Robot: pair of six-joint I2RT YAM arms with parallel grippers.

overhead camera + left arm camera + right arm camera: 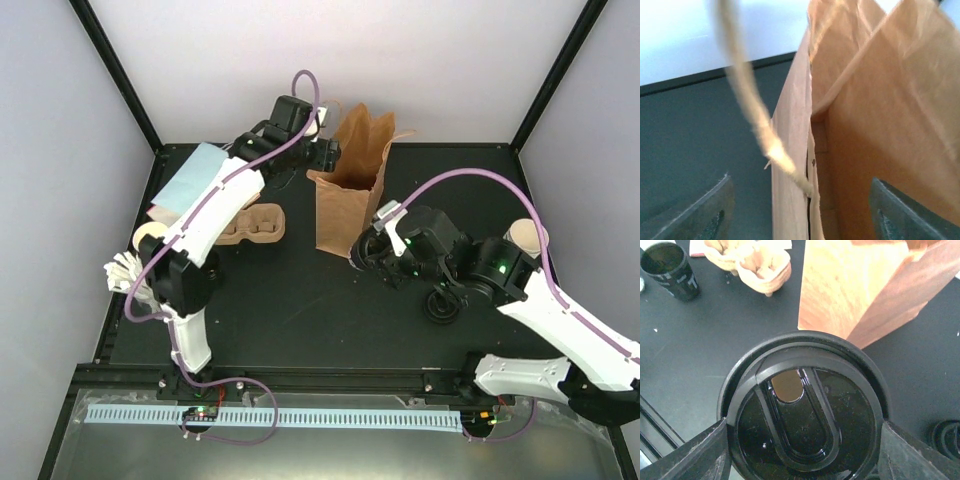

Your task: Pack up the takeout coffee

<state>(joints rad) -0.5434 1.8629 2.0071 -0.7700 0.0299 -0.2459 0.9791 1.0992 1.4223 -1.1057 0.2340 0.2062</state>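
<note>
A takeout coffee cup with its black lid (805, 410) fills the right wrist view, and my right gripper (805, 452) is shut on its sides. In the top view this gripper (368, 250) hangs just right of the foot of the upright brown bag (345, 205). My left gripper (318, 150) is at the bag's top left edge. In its wrist view the jaws (802, 212) stand wide apart, open. The bag's side wall (790, 165) and a twine handle (747, 100) lie between them, untouched. An unlidded black cup (669, 270) stands at the far left (150, 240).
A pulp cup carrier (252, 225) lies left of the bag, with a flat pale-blue bag (195, 170) behind it. A loose black lid (442, 305) rests on the mat near my right arm. Another open cup (527, 238) stands at the right edge. White paper (122, 272) lies at the left.
</note>
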